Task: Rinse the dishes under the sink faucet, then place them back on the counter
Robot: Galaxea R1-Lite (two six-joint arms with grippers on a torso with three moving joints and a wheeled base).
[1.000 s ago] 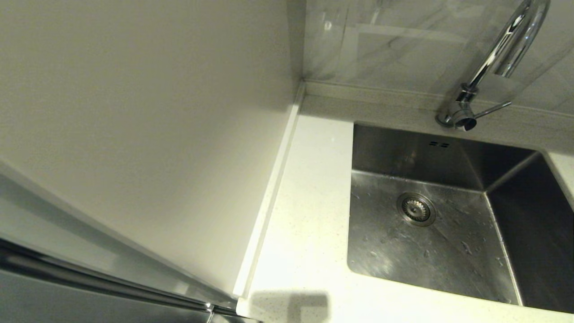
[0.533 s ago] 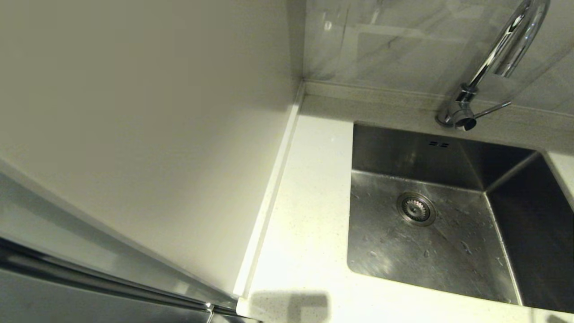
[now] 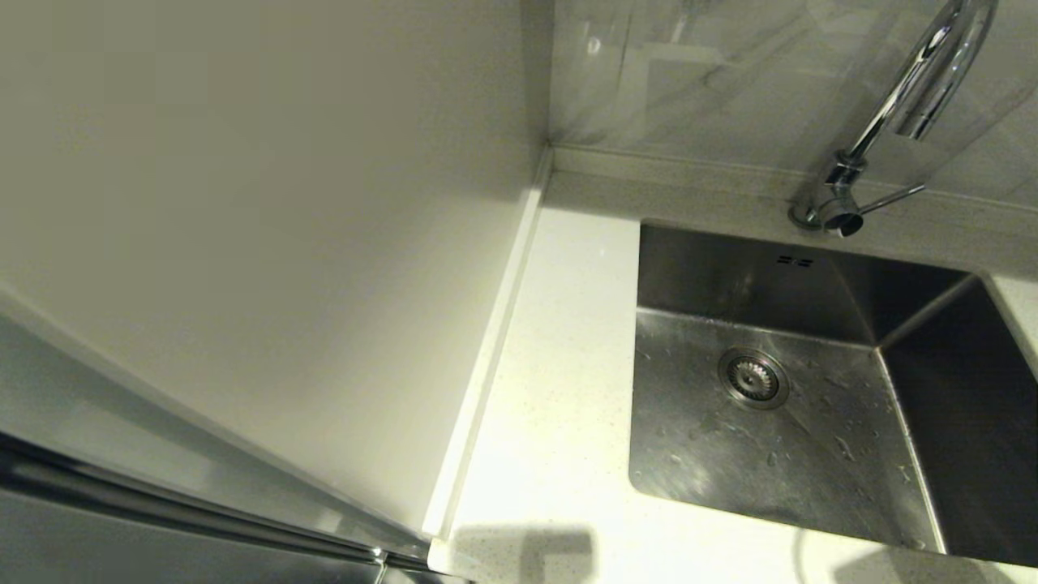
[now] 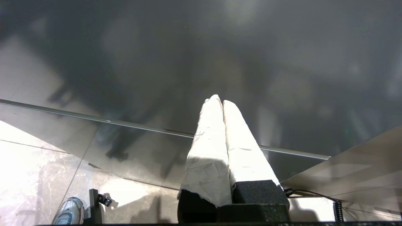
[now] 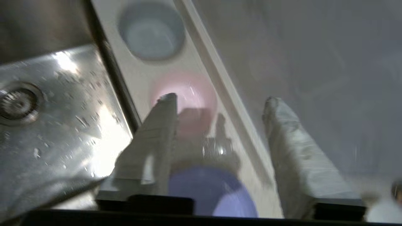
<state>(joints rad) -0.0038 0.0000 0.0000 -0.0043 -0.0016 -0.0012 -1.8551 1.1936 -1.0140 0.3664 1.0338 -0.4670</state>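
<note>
Left gripper: two tapering fingers wearing crinkled white wrap, sitting on black foam-textured blocks; a black cable trailing beside. Right gripper: showing matching white-wrapped fingers, black base.

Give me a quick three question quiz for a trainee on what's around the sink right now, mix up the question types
1. True or false: the sink has a dish lying in its basin.
2. Multiple choice: in the right wrist view, which dish sits between the blue-grey bowl and the lilac plate on the counter?
A) a pink bowl
B) a green cup
C) a steel pan
3. Short answer: how do the jaws of the left gripper stand, and how do those of the right gripper?

Key: 1 false, only water drops and the drain strainer. 2 A, the pink bowl. 3 left closed together and empty; right spread apart, holding nothing.
</note>
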